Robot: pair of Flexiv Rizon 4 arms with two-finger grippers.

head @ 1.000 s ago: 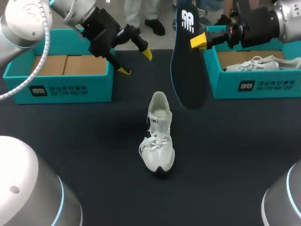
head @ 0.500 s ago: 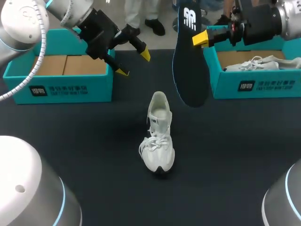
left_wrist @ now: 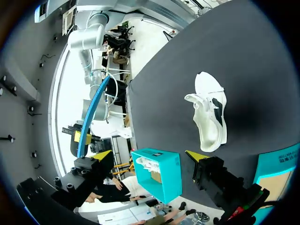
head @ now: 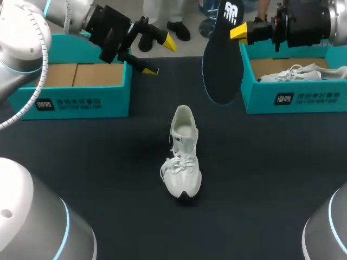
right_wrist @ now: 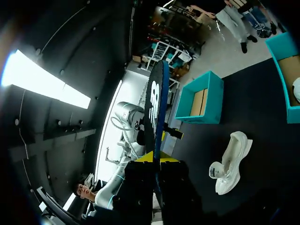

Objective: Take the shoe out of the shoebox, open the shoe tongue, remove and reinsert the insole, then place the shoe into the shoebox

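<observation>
**A:** Two steps look done: the shoe (head: pixel 181 157) stands out of its box on the dark surface (head: pixel 108 179), and the insole (head: pixel 222 59) is out of it.

**B:** Where is the insole?

**A:** It hangs toe-down from the right jaws, which pinch its heel end, above the surface between the shoe and the right shoebox (head: pixel 293 98). The left jaws are spread wide, holding nothing, just right of the left shoebox (head: pixel 81 100).

**B:** Next?

**A:** Reinsertion, I judge: the insole's toe goes down into the shoe's mouth, with the left jaws perhaps steadying the heel.

**B:** And the boxes?

**A:** The left one shows only a bare cardboard floor. The right one holds a second white shoe (head: pixel 298 73).
</observation>
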